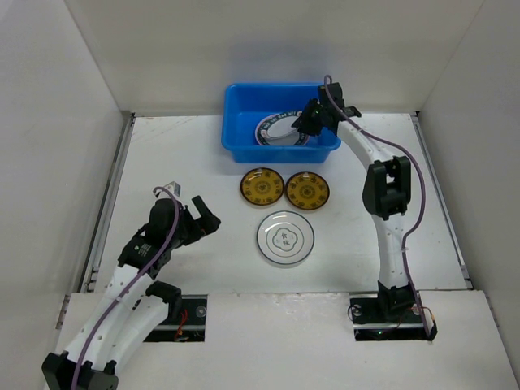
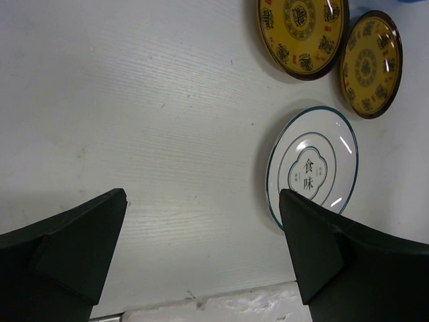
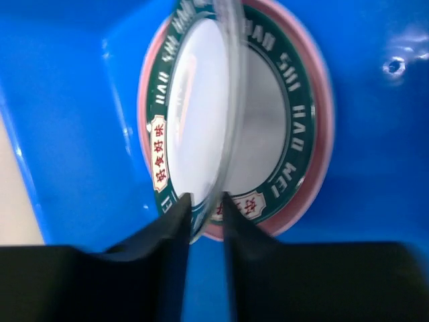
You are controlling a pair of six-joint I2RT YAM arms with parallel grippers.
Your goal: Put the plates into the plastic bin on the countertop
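Note:
The blue plastic bin stands at the back of the white countertop. My right gripper is inside the bin, opening at the rim of a white green-rimmed plate, which is tilted on edge. In the right wrist view the gripper is over a second green-rimmed plate, which lies on the pink plate. Two amber plates and the white plate with a centre mark lie on the countertop. My left gripper is open and empty, left of the white plate. The light blue plate is not in view.
White walls enclose the countertop on the left, back and right. The bin's blue wall is close on the left of the tilted plate. The two amber plates lie side by side just in front of the bin.

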